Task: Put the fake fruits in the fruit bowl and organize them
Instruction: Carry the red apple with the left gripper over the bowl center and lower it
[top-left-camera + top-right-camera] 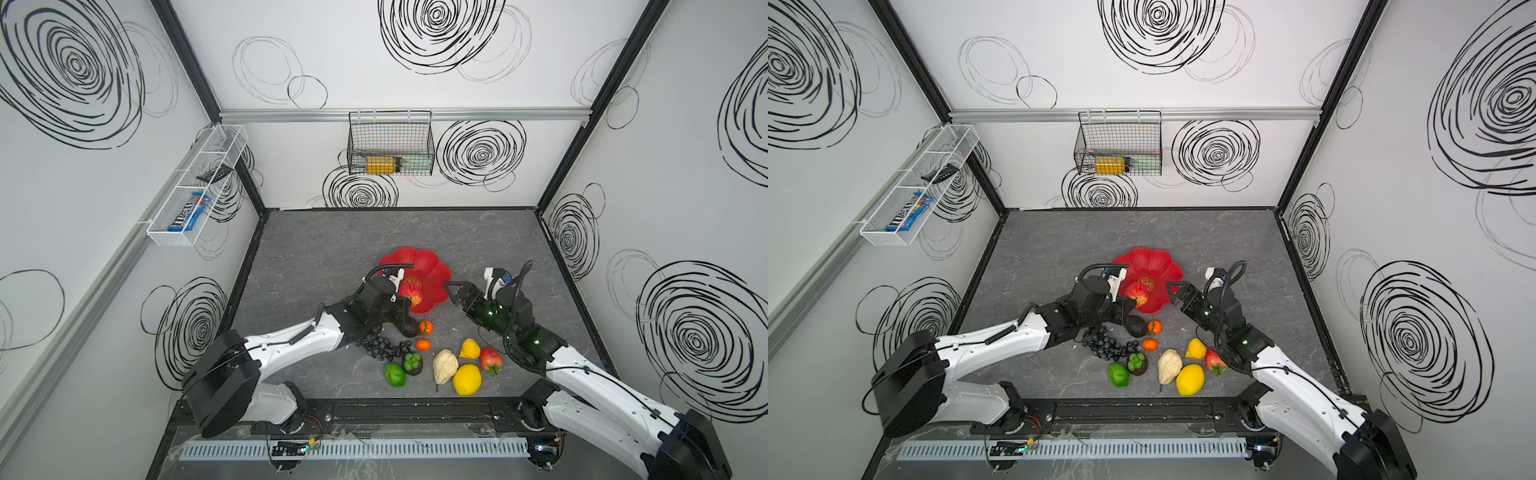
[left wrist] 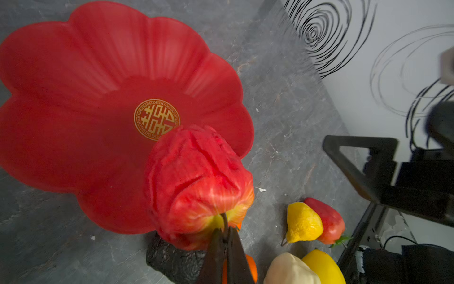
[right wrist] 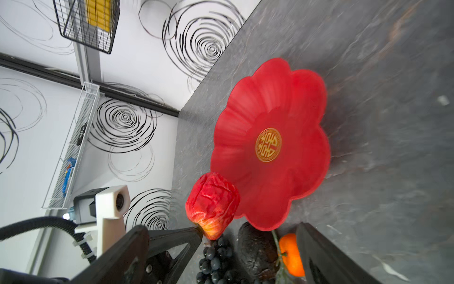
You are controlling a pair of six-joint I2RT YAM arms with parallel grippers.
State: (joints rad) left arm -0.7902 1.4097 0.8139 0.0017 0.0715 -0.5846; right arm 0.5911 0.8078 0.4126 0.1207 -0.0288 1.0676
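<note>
The blue candy packet [image 1: 189, 216] reads "m&m's"; the fruit bowl [image 2: 73, 73] carries a gold emblem [image 2: 156, 119] (stylised Chinese character).

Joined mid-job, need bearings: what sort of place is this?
Probably a robot test booth, not a home: swirl-printed wall panels box in the grey tabletop, with a black wire basket and a white wire basket hung on them.

Lab test cell: swirl-printed wall panels [image 1: 415, 62], aluminium frame rail [image 1: 403, 114], 2 bench-mounted arms.
</note>
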